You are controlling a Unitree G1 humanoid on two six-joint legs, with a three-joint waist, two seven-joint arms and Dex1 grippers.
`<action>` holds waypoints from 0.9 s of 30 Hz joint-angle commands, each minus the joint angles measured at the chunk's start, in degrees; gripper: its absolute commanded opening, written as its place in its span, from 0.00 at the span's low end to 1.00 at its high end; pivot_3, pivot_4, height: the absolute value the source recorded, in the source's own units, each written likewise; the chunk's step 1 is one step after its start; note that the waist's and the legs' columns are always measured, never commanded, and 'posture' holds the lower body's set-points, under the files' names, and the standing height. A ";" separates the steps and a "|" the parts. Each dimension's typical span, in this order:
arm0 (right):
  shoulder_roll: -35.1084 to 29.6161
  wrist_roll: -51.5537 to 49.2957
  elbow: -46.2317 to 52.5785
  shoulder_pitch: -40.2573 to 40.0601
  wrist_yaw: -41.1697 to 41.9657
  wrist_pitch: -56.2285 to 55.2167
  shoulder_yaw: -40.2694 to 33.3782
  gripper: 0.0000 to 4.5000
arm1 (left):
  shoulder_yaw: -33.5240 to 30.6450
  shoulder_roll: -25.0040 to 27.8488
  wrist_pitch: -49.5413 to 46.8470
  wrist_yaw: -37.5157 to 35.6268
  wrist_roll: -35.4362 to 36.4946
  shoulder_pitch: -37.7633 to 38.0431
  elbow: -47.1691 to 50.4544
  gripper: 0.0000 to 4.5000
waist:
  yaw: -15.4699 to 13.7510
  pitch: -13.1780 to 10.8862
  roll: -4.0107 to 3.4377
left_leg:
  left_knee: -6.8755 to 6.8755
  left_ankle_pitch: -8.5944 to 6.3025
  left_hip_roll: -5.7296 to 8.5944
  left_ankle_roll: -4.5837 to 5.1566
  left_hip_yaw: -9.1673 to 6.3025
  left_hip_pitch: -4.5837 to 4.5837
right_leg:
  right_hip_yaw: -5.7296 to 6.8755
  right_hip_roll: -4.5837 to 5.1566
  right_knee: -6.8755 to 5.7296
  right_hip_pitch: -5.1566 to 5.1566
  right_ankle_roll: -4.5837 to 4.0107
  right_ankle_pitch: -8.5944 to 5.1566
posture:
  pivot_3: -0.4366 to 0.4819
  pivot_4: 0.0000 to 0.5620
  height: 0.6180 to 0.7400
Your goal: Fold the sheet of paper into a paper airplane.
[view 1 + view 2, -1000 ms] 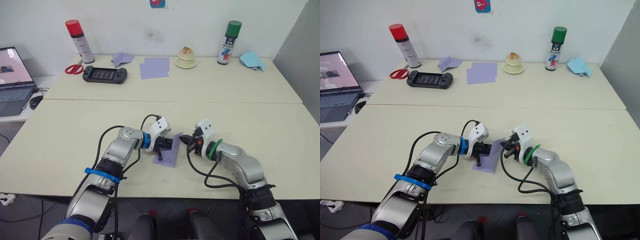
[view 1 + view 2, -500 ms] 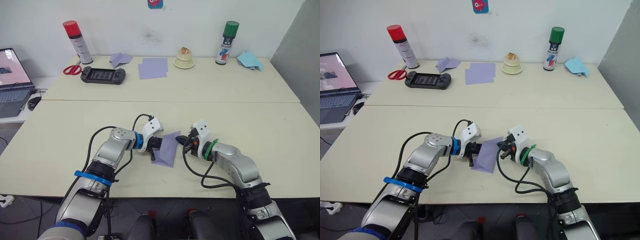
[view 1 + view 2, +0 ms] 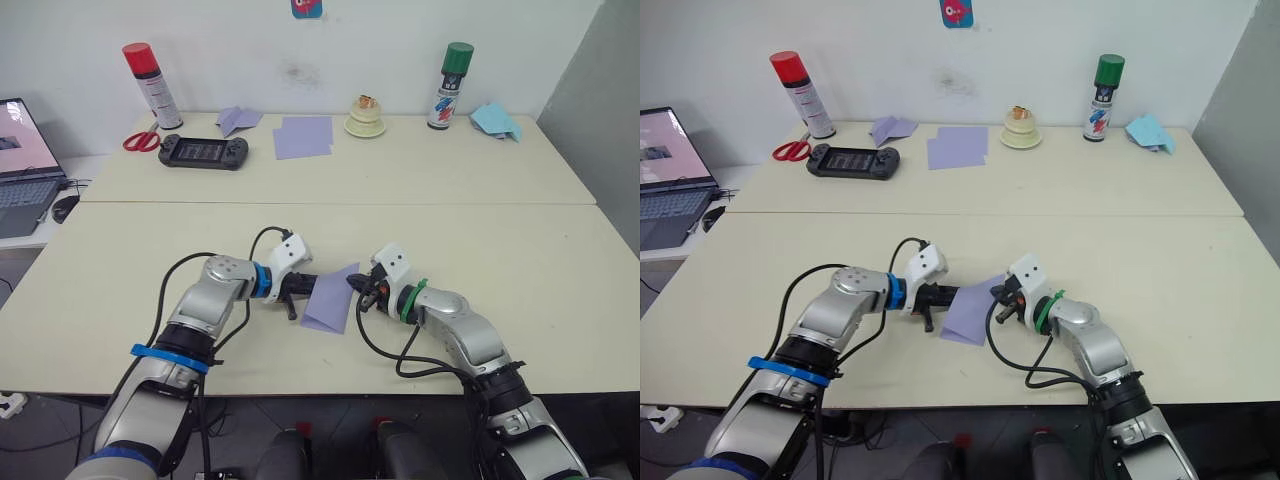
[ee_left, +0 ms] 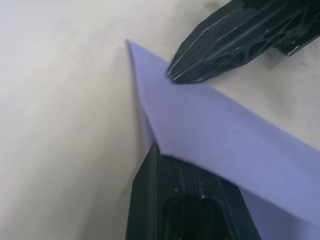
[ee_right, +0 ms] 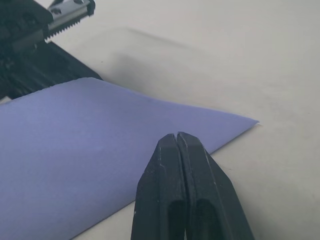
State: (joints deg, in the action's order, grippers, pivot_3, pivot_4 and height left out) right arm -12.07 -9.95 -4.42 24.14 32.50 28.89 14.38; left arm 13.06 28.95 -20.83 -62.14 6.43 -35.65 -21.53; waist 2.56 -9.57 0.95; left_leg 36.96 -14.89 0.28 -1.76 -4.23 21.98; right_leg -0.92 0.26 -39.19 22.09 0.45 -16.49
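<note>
Both arms were stretched low and forward, forearms angled inward so that the grippers met near the middle. The left gripper (image 3: 297, 293) was pointed toward the right one, one black finger (image 4: 186, 200) laid flat. The right gripper (image 5: 178, 136) was turned toward the left — its two fingers (image 5: 202, 180) pressed together, tips touching.

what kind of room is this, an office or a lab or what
Probably a lab or workshop room: two plain tables pushed together against a bare white wall, a laptop on a side desk, and spray cans, scissors and spare paper set out.
</note>
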 commanded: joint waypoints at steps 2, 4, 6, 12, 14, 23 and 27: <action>0.16 1.09 -0.71 0.48 0.77 -1.12 0.73 0.00 | -4.31 2.31 0.64 1.36 0.85 -2.50 -1.50 0.01 | -0.09 0.00 0.00 | 0.00 0.00 0.01 0.00 -0.01 0.02 | 0.02 0.00 0.01 0.01 0.00 0.00 | 0.48 0.27 1.00; 0.23 1.26 -0.95 0.52 0.90 -1.30 0.72 0.00 | -4.83 2.06 1.17 1.79 0.90 -3.28 -1.68 0.01 | -0.37 0.00 0.00 | 0.01 0.00 0.03 0.00 -0.01 0.05 | 0.02 0.01 0.04 0.01 0.00 0.00 | 0.48 0.27 1.00; 0.31 1.41 -1.04 0.52 1.01 -1.31 0.76 0.00 | -4.64 1.13 0.87 1.28 1.60 -3.27 0.29 0.01 | -0.65 0.00 0.00 | 0.02 0.00 0.06 0.00 0.02 0.06 | -0.01 0.03 0.06 0.01 0.00 0.00 | 0.48 0.27 1.00; 0.18 1.91 -1.21 0.49 1.40 -1.25 0.49 0.00 | -3.29 -3.01 -2.04 1.51 3.07 -2.07 5.89 0.01 | -0.73 0.00 0.00 | 0.02 0.00 0.06 0.00 0.02 0.07 | -0.01 0.07 0.07 0.00 -0.01 0.01 | 0.48 0.27 1.00; 0.11 2.09 -1.26 0.47 1.49 -1.28 0.33 0.00 | -1.86 -3.25 -1.44 1.55 1.86 -1.07 5.97 0.01 | -0.57 0.00 0.00 | 0.01 0.00 0.05 0.00 0.02 0.06 | -0.01 0.06 0.06 0.00 -0.01 0.01 | 0.48 0.27 1.00; 0.39 1.23 -0.11 0.40 0.76 -2.21 -2.00 0.00 | 1.17 -2.83 3.82 2.93 -2.70 0.72 1.61 0.01 | -0.75 0.00 0.00 | 0.03 0.00 0.06 0.00 0.02 0.03 | -0.02 0.05 0.04 -0.02 -0.03 0.02 | 0.48 0.27 1.00; 0.21 1.18 0.85 0.09 1.19 -2.90 -2.38 0.00 | 1.29 -3.48 2.97 1.78 -1.41 1.35 2.97 0.01 | -0.74 0.00 -0.01 | 0.04 0.00 0.06 0.00 0.01 0.03 | -0.01 0.05 0.04 -0.03 -0.03 0.02 | 0.48 0.27 1.00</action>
State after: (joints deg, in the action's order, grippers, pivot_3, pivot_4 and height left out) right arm -11.87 -8.06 -5.39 24.12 33.66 27.34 13.08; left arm 14.30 25.84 -17.34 -59.81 4.56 -34.46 -19.78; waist 1.82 -9.57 0.94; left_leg 36.99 -14.88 0.34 -1.75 -4.22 22.02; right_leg -0.93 0.31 -39.14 22.06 0.42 -16.47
